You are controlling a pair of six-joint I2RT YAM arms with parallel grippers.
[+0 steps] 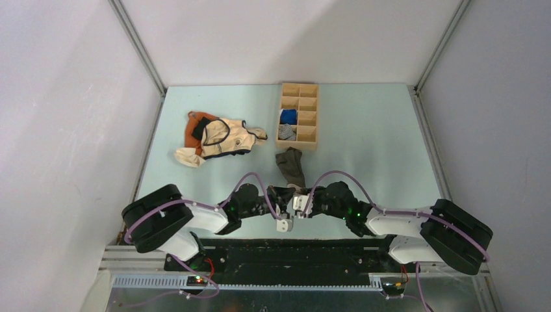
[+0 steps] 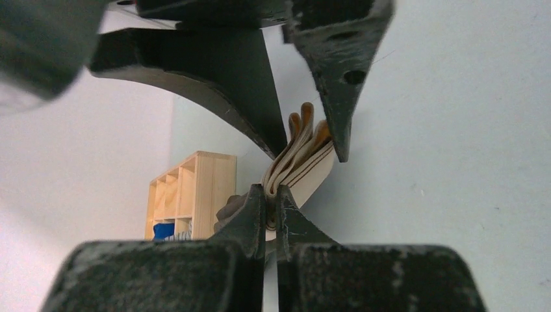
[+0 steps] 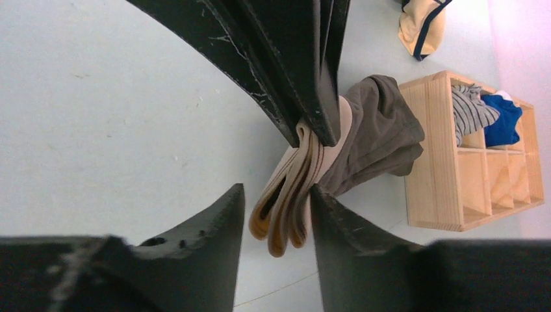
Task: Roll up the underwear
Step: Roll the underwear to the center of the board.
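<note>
Wrist views alone show left end effector [image 2: 269,190] clenched on underwear [image 3: 380,123], right end effector [image 3: 276,192] gaping round it.

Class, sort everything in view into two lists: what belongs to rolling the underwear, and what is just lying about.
Belongs to the job:
underwear
left gripper, shut on it
right gripper, open around it

Lying about:
wooden divider box
blue cloth roll
grey cloth roll
cream-and-orange garment
</note>
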